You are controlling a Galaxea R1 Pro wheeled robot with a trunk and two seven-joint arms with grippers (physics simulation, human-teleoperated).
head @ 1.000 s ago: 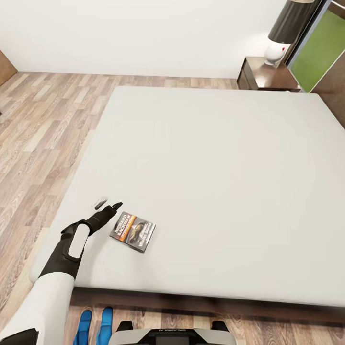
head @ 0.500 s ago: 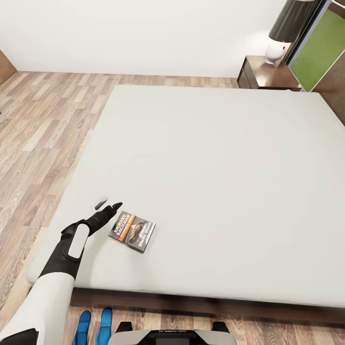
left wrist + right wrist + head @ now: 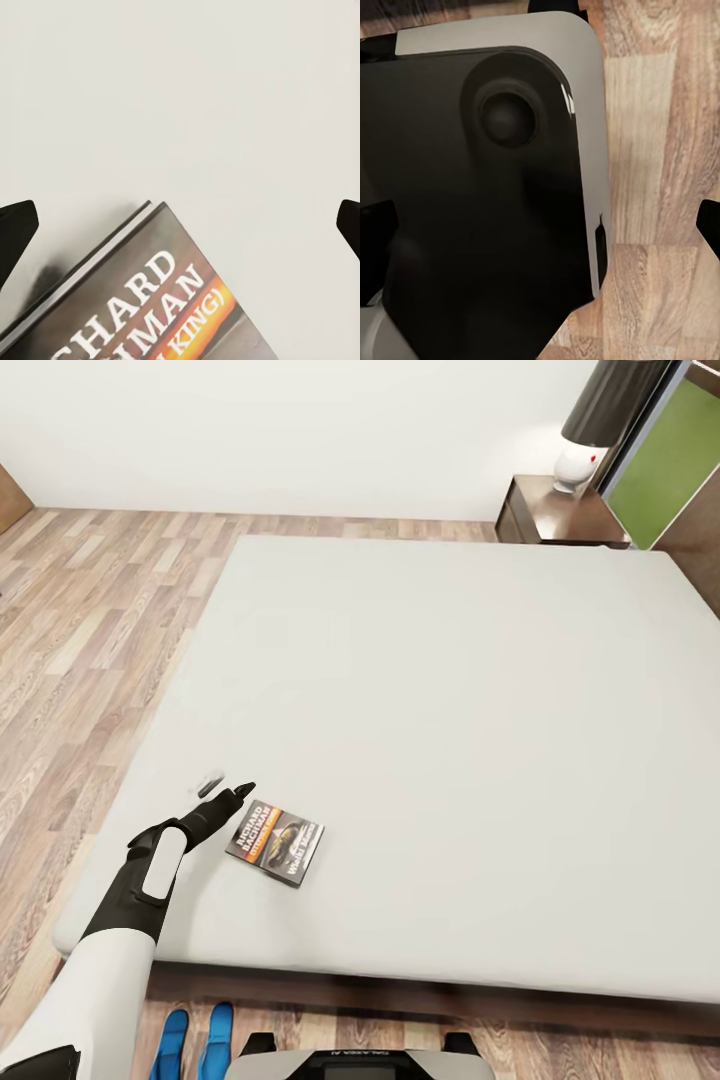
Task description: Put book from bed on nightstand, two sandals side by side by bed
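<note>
The book (image 3: 276,842), a dark cover with an orange band, lies flat on the bed's pale mattress (image 3: 430,720) near the edge on my side. My left gripper (image 3: 226,787) hovers just left of it, open and holding nothing. In the left wrist view the book (image 3: 150,300) lies a little short of the spread fingertips (image 3: 15,232). Two blue sandals (image 3: 197,1042) lie side by side on the floor at the near long side of the bed. The nightstand (image 3: 560,515) stands beyond the bed's far right corner. My right gripper (image 3: 540,225) is open over my own base.
A lamp (image 3: 582,458) with a white base and dark shade stands on the nightstand. Wood-plank floor (image 3: 80,620) runs along the bed's left side to the white wall. My base (image 3: 495,195) sits just off the bed's near long side.
The whole picture has shifted very slightly, so the camera moved. The left arm, the book and the sandals keep their places.
</note>
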